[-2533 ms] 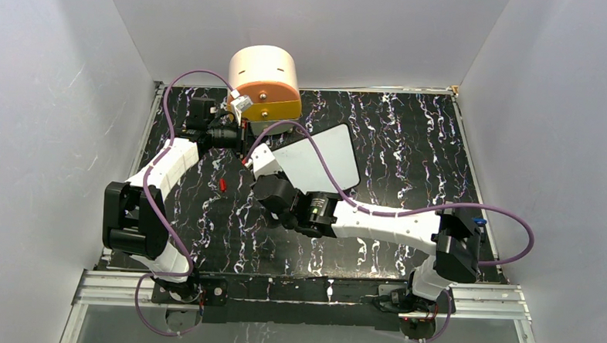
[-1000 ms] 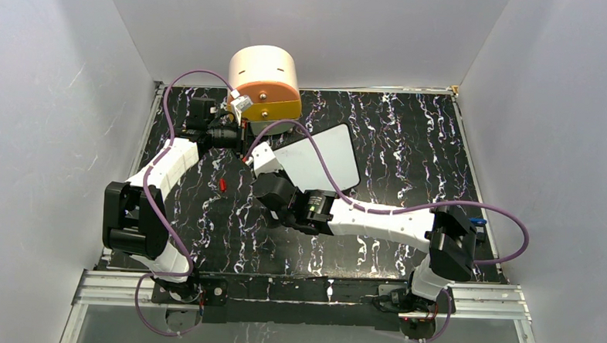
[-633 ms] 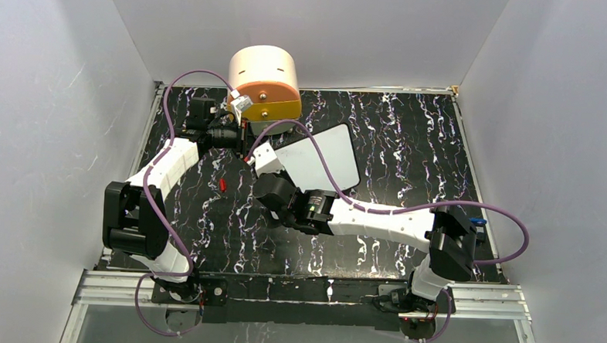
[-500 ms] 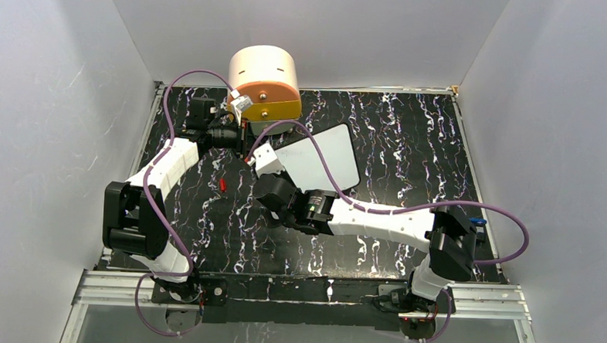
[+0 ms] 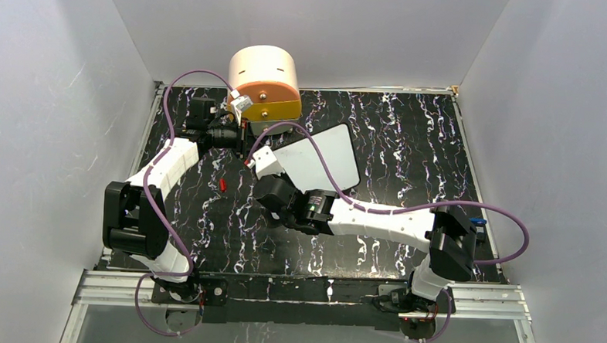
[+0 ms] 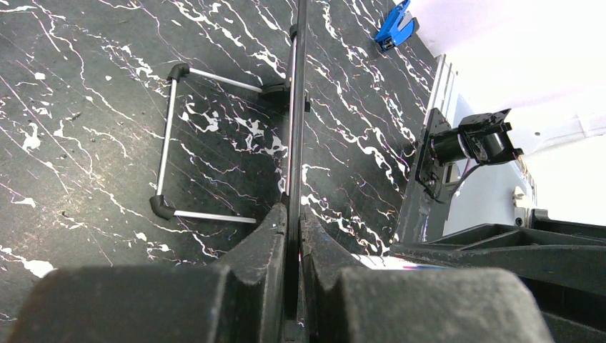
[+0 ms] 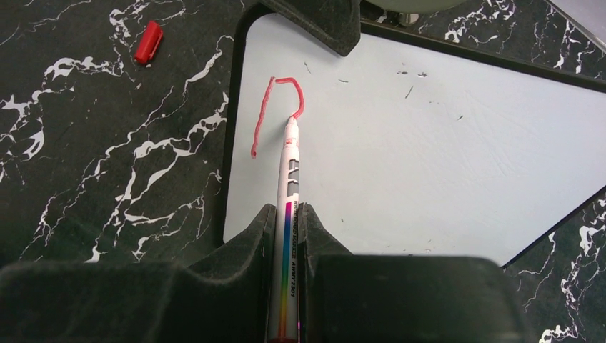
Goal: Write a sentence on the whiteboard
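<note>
The whiteboard (image 7: 429, 128) lies tilted on the black marble table. Of the sentence, a single red stroke (image 7: 266, 107) shows near the board's left end: a stem with a hooked top, like a P. My right gripper (image 7: 287, 209) is shut on a white marker (image 7: 289, 164) with a rainbow stripe. Its tip touches the board at the end of the hook. My left gripper (image 6: 293, 211) is shut on the whiteboard's thin edge (image 6: 293, 128), seen edge-on. In the top view both grippers, left (image 5: 242, 140) and right (image 5: 256, 163), meet at the whiteboard's (image 5: 324, 158) left end.
A round cream and orange drawer unit (image 5: 264, 81) stands at the back, just behind the board. The marker's red cap (image 7: 148, 41) lies on the table left of the board. The board's wire stand (image 6: 170, 143) rests beneath it. A blue clip (image 6: 394, 25) lies near the right arm's base.
The right wrist has shifted slightly over the board's left end with the marker. The left arm and the board have not moved.
</note>
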Tool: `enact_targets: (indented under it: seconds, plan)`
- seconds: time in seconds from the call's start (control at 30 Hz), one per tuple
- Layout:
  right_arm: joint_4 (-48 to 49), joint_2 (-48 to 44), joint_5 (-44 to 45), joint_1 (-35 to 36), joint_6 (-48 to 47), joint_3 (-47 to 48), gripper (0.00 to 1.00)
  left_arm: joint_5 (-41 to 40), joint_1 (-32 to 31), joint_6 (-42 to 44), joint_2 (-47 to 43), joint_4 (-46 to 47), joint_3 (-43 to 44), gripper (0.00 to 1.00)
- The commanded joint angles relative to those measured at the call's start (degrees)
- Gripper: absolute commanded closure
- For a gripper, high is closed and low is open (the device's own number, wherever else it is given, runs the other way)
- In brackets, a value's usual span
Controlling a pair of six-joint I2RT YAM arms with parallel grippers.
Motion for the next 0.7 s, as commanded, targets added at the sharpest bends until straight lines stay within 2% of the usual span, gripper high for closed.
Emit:
enact_targets:
  seconds: [0.0,0.67]
  plan:
    - [0.7,1.0,-1.8,-0.5,0.4,2.0,1.0,-2.4,-0.5,0.5,0.8,-2.3,-0.8,1.0]
    - [5.5,1.0,-4.1,-0.4,-0.7,2.4,1.0,-2.2,-0.5,0.6,0.7,-2.3,-0.8,1.0]
